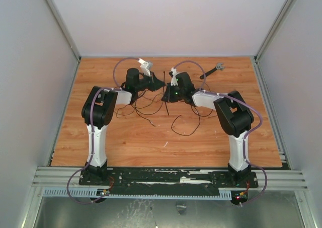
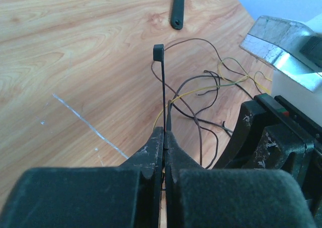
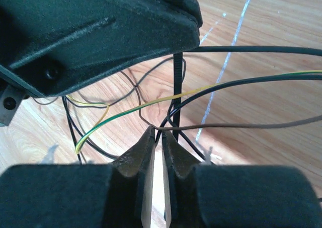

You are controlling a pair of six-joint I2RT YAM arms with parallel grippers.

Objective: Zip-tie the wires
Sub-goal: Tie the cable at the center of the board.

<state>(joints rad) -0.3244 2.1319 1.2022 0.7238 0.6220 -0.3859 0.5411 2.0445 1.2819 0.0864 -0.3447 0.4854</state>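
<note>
Seen from high behind the arm bases [image 1: 98, 171], looking down; from each wrist, close, sharing the zip tie [image 2: 163, 94] mid-frame.

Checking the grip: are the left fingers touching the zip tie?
Touching. Left wrist view shows the left fingers shut on the zip tie, its strip pinched between them.

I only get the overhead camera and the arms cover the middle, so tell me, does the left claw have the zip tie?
Observer: Yes. The left wrist view shows the left claw shut on the zip tie, with the tie's head sticking out ahead.
Operator: And the other one?
Observer: The right claw is nearly closed, with a thin slit showing. The tie's strip runs just beside its tips. I cannot tell whether it pinches anything.
Operator: Wire colours?
Observer: One of the wires is yellow-green.
</note>
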